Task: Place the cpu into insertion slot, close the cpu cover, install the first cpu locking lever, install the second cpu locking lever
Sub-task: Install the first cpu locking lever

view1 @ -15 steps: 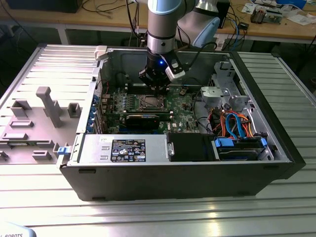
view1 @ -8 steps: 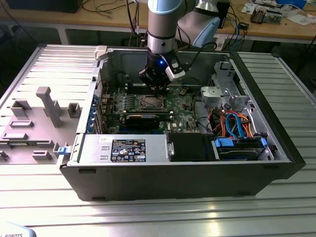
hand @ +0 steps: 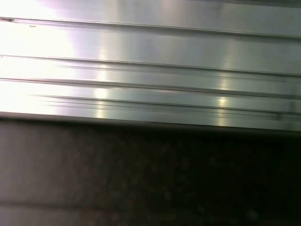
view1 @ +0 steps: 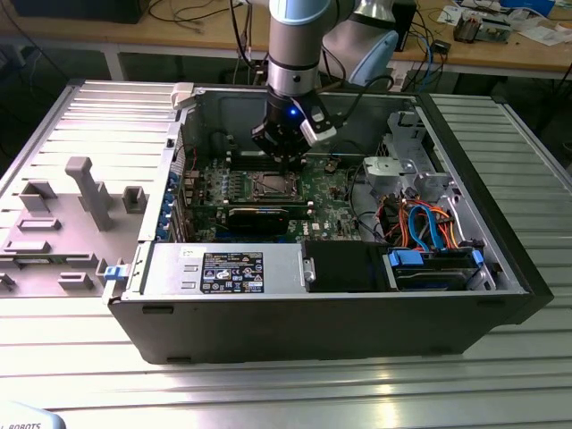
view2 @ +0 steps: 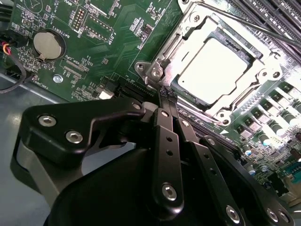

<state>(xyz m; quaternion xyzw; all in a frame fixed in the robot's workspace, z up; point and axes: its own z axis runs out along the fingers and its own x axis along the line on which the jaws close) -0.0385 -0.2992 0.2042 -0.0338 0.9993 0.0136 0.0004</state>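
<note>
We note the fingers (view2: 165,94) pressed together, holding nothing, tips at the corner of the cover (view2: 188,33), which lies closed over the cpu (view2: 216,68) seated in the slot.

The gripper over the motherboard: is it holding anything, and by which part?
Nothing. The gripper is shut with nothing between its fingers, its tips beside the socket corner; the cpu already lies in the insertion slot.

The cpu (view2: 217,67) in the insertion slot (view2: 186,89), cpu cover (view2: 244,101) over it, jaws just beside.
</note>
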